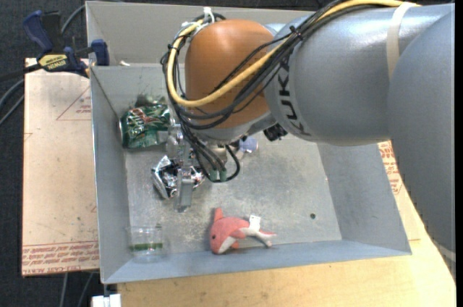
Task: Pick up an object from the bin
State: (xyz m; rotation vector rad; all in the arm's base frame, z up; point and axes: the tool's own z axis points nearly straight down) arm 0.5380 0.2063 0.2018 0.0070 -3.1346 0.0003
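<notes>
- The gripper [184,191] is low in the bin [304,182], close above the floor, under the arm's orange cover [224,70]. The cover and the cables [177,92] hide much of it, so I cannot tell whether it is set wide or narrow, and I see nothing held in it.
- The nearest thing is a crumpled black-and-silver wrapper [166,179]. It lies just beside the gripper on the side away from the arm, toward the left wall, and seems to touch it or nearly so. I cannot tell whether the wrapper is inside the gripper's reach or only alongside it.
- That is the relation the coming move turns on. The wrapper looks off-centre from the tool, so by my judgement a close straight down may catch only its near edge. A small shift away from the arm would centre it.
- The wrapper is a bunched lump with no clear long axis, so the turn of the wrist should matter little.
- Beyond the wrapper, toward the far-left corner, lies a crushed green can [147,126], apart from the gripper.
- On the near side, toward the front wall, lies a pink toy fish [230,232], its long axis running along that wall.
- A clear cup [147,240] sits in the front-left corner, well apart from the tool.
</notes>
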